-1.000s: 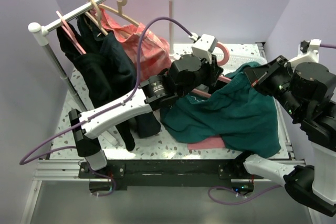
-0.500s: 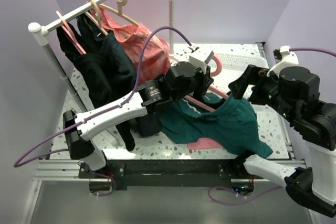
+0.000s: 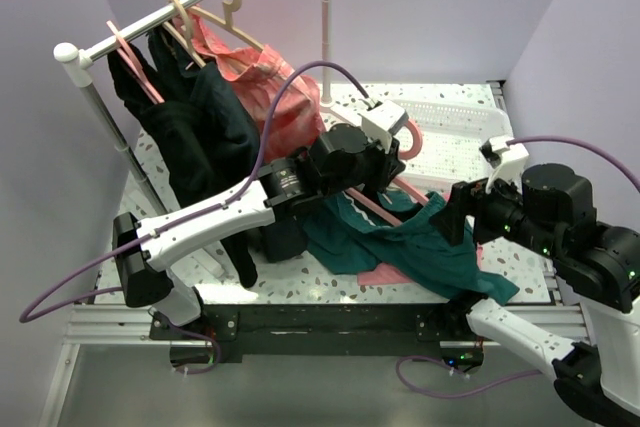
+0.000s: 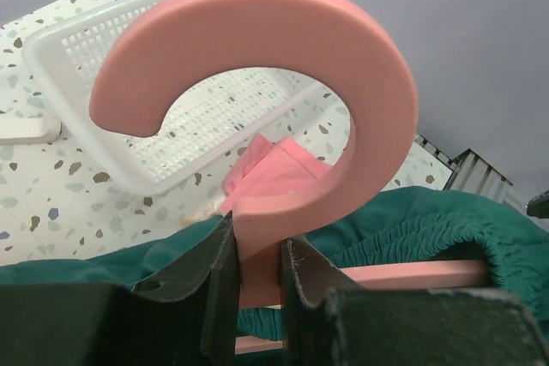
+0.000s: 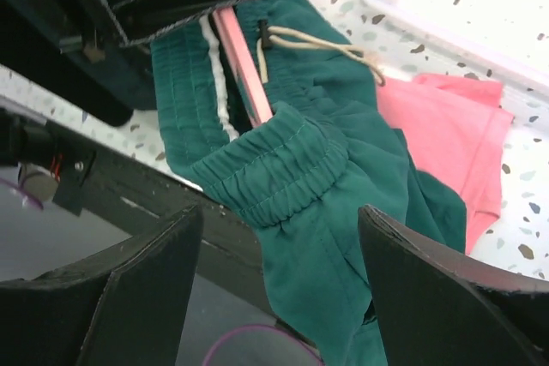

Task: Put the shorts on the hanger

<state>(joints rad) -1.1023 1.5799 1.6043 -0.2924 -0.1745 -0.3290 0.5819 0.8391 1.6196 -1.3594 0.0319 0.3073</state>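
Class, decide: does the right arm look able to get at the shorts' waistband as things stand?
Probably yes. The right pincer stands open just short of the waistband, which is draped over the hanger arm with nothing between. The left pincer grips only the hanger's neck, clear of it.

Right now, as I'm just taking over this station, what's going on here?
The left gripper is clamped on the pink hanger just below its hook. The green shorts have their waistband slipped over one arm of the hanger, the rest sagging toward the table. The right gripper stands open beside the waistband, holding nothing.
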